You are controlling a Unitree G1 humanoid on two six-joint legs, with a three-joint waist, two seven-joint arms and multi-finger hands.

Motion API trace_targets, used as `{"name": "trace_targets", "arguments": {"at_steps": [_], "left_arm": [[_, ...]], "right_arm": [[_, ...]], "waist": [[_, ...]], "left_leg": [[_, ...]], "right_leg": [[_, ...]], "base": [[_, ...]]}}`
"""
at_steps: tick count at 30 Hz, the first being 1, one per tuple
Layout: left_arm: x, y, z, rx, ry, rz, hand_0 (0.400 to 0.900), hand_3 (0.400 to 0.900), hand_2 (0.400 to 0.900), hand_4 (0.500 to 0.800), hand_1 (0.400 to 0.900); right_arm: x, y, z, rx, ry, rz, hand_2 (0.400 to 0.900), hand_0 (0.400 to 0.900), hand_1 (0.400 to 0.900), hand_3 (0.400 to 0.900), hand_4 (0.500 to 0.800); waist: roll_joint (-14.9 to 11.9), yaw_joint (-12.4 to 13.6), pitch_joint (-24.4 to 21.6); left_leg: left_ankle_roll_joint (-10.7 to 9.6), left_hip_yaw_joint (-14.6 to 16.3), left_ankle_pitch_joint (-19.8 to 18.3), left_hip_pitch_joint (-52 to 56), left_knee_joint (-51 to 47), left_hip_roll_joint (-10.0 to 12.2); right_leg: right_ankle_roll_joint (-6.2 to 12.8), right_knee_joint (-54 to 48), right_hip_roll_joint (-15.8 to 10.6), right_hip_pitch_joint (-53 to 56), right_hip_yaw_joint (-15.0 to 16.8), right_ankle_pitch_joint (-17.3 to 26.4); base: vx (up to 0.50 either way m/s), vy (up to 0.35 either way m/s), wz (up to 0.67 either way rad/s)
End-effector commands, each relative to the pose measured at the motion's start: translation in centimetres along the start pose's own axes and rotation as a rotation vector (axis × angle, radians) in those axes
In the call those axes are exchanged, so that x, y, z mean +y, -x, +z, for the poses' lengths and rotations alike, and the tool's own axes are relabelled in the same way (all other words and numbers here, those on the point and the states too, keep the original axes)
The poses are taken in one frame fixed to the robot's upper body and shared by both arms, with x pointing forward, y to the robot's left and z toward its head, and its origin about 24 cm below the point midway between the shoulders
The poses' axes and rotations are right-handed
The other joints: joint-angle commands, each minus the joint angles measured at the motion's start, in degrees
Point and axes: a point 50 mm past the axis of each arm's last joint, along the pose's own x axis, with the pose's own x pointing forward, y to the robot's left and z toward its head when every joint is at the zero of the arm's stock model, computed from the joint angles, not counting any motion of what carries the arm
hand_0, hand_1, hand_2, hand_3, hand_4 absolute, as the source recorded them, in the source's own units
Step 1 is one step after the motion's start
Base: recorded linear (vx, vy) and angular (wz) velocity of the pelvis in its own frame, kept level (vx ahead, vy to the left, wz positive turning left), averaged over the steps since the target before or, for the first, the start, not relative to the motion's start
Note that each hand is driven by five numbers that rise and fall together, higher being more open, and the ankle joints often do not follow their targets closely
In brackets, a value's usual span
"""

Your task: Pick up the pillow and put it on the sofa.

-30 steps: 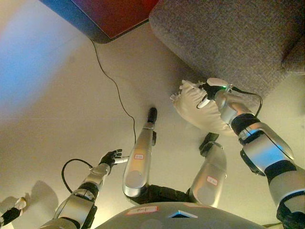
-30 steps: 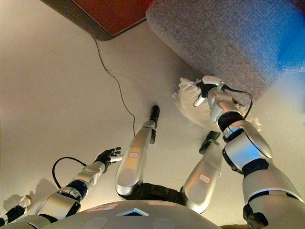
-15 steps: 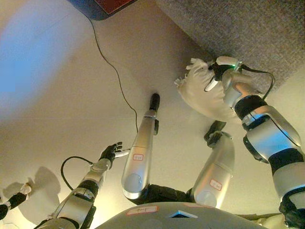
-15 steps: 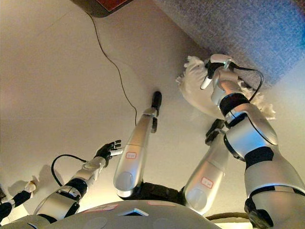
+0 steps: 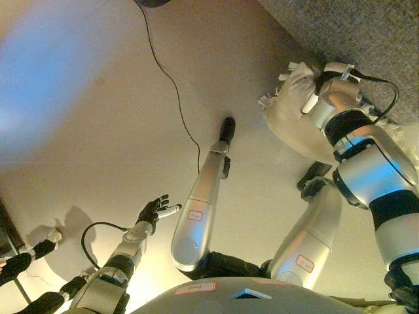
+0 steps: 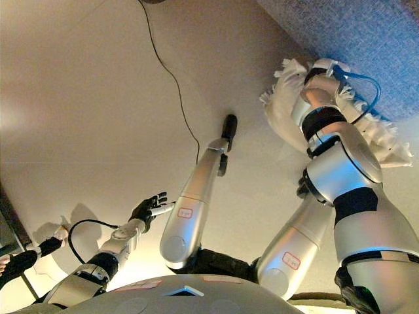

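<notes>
Silver-grey arms with black joint bands end in each dark, white-thumbed robot hand (image 5: 152,211).

Cream-white pillow (image 5: 288,114) with a paler fringed edge; grey, speckled weave on the sofa (image 5: 366,39) (bluish in the right eye view); pale beige, plain floor (image 5: 98,144); thin black cord (image 5: 171,82) across it; dark hands (image 5: 152,210), dark fingers with a white thumb
</notes>
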Motion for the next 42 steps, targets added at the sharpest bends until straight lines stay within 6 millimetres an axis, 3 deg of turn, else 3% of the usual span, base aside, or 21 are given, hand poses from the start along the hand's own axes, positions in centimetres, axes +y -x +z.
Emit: {"name": "trace_targets", "arguments": {"at_steps": [1, 8, 9, 10, 11, 16, 26, 35, 42], "left_arm": [[1.5, 1.5, -3.5, 0.072, 0.004, 0.056, 0.900, 0.900, 0.900, 0.800, 0.900], [1.9, 1.8, -3.6, 0.062, 0.034, 0.061, 0.900, 0.900, 0.900, 0.800, 0.900], [2.0, 1.9, -3.8, 0.064, 0.042, 0.058, 0.900, 0.900, 0.900, 0.800, 0.900], [2.0, 1.9, -3.9, 0.064, 0.046, 0.058, 0.900, 0.900, 0.900, 0.800, 0.900], [2.0, 1.9, -3.9, 0.062, 0.051, 0.060, 0.900, 0.900, 0.900, 0.800, 0.900], [2.4, 2.4, -4.4, 0.058, 0.087, 0.071, 0.900, 0.900, 0.900, 0.800, 0.900], [3.8, 2.8, -4.7, 0.056, 0.111, 0.100, 0.900, 0.900, 0.900, 0.800, 0.900], [4.0, 2.7, -4.7, 0.062, 0.084, 0.101, 0.900, 0.900, 0.900, 0.800, 0.900], [4.6, 2.6, -4.6, 0.094, 0.034, 0.123, 0.900, 0.900, 0.900, 0.800, 0.900]], "right_arm": [[-2.6, -0.4, -3.5, 0.132, -0.028, -0.009, 0.900, 0.900, 0.900, 0.900, 0.800], [-3.6, -0.3, -2.8, 0.037, -0.061, -0.024, 0.900, 0.900, 0.900, 0.900, 0.800], [-4.0, -0.2, -2.4, -0.008, -0.078, -0.043, 0.686, 0.686, 0.686, 0.686, 0.672], [-4.2, -0.2, -2.1, -0.042, -0.080, -0.054, 0.506, 0.506, 0.506, 0.506, 0.564], [-4.4, -0.1, -1.8, -0.075, -0.100, -0.059, 0.400, 0.400, 0.400, 0.400, 0.500], [-5.3, -0.1, -1.9, -0.165, -0.172, -0.130, 0.400, 0.400, 0.400, 0.400, 0.500], [-6.1, 0.1, -2.4, -0.185, -0.170, -0.178, 0.400, 0.400, 0.400, 0.400, 0.500], [-4.1, -0.2, -1.3, -0.274, -0.162, -0.165, 0.400, 0.400, 0.400, 0.400, 0.500], [-1.2, -0.2, -0.1, -0.412, -0.172, -0.098, 0.400, 0.400, 0.400, 0.400, 0.500]], "waist": [[6.7, 0.7, 1.0], [8.6, 0.5, 1.0], [8.9, 0.4, 1.0], [9.0, 0.2, 1.0], [9.1, 0.2, 1.0], [9.2, -0.7, 1.0], [8.4, -0.8, 1.0], [5.7, -0.8, 1.0], [1.3, -1.0, -0.9]], "left_leg": [[3.4, 0.9, -8.8, -1.0, 7.7, 0.5], [3.2, 1.9, -9.5, -5.3, 11.2, -0.2], [3.2, 2.1, -9.7, -6.1, 11.9, -0.2], [3.1, 2.2, -9.7, -6.5, 12.2, -0.2], [3.1, 2.3, -9.7, -6.8, 12.4, -0.2], [2.6, 2.7, -9.6, -8.3, 13.3, 0.8], [1.7, 2.3, -9.7, -7.6, 14.0, 2.1], [0.6, 1.8, -8.6, 1.7, 7.8, 3.5], [0.1, 2.6, -6.9, 13.9, -1.1, 5.2]], "right_leg": [[-1.53, 2.1, -0.2, -3.6, 3.5, 0.4], [-1.80, 5.3, 0.1, -8.5, 5.5, 0.2], [-1.93, 6.1, 0.2, -9.5, 6.0, 0.0], [-1.97, 6.5, 0.4, -9.9, 6.3, -0.2], [-2.00, 6.8, 0.5, -10.2, 6.5, -0.3], [-2.08, 8.2, 0.9, -11.8, 7.3, -0.7], [-2.06, 8.7, 1.1, -10.9, 6.6, -1.0], [-1.44, 1.5, 0.7, -0.7, 2.7, 0.1], [0.38, -10.3, -0.7, 13.0, -3.0, 3.3]], "base": [[-0.02, 0.048, 0.03], [-0.02, 0.033, 0.00], [-0.03, 0.055, -0.04], [-0.02, 0.050, -0.05], [-0.02, 0.039, -0.05], [-0.03, 0.023, -0.05], [-0.01, -0.028, -0.03], [0.04, -0.052, -0.08], [0.12, -0.066, -0.12]]}}
